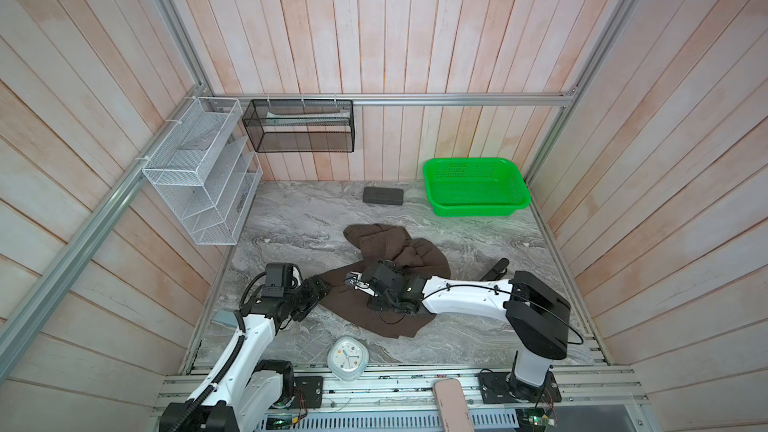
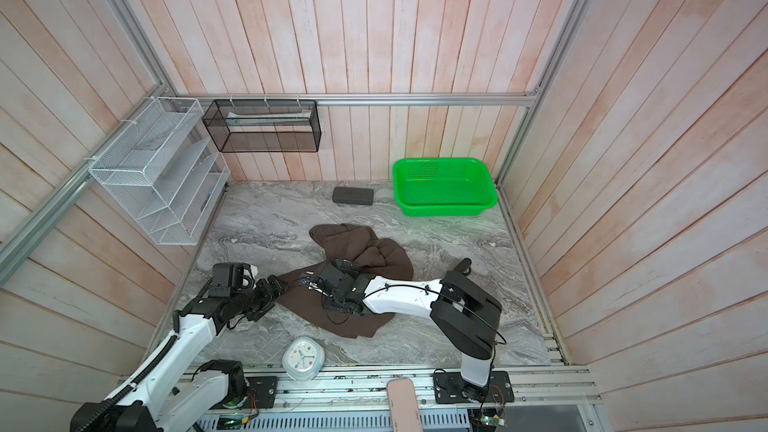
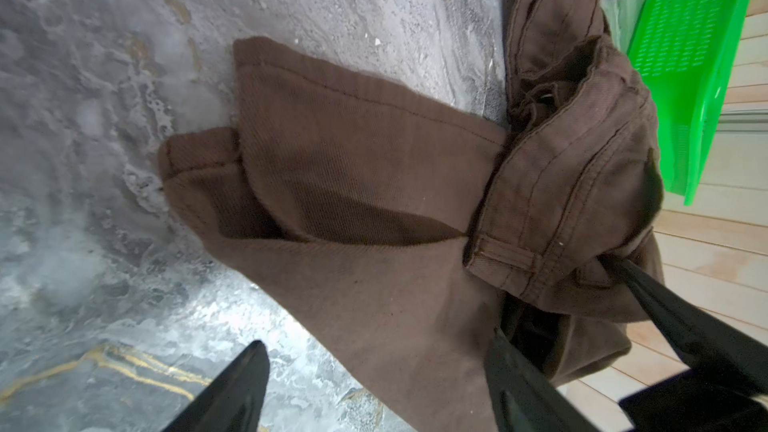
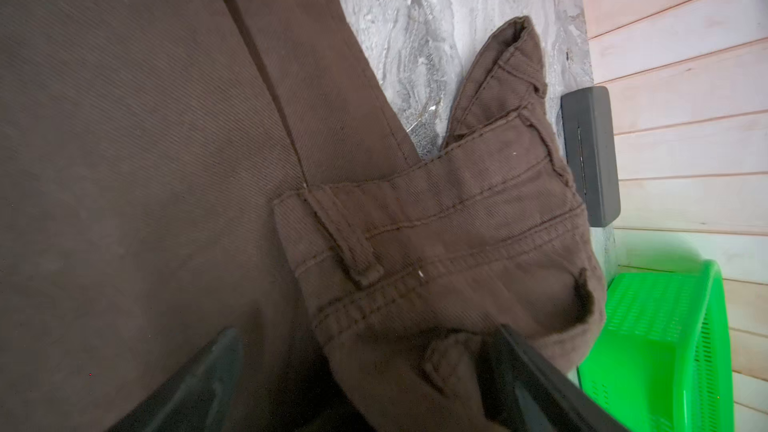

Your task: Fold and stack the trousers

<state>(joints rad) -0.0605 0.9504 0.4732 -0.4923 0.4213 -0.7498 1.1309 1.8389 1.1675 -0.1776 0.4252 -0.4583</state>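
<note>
Observed on site: the trousers (image 1: 419, 251) lie unfolded in a crumpled heap near the middle of the bench (image 1: 291, 218). The waist end is bunched on the far side. A flatter leg spreads toward the near edge, partly beneath the right arm.

The left gripper (image 1: 323, 286) sits low at the left edge of the cloth. In its wrist view the fingers (image 3: 519, 384) stand wide apart, one over bare bench and one over the leg, with nothing pinched.

The right gripper (image 1: 355, 282) reaches across the heap and points toward the left one, close to it. Its wrist view shows it spread wide above the waistband and a belt loop. I see no cloth clamped between the jaws.

The green basket (image 1: 478, 209) stands in the far right corner. The dark grey case (image 1: 382, 195) lies just beside it along the far wall, apart from the trousers. A clock (image 1: 348, 358) rests at the near edge, near the leg but not touching it.
</note>
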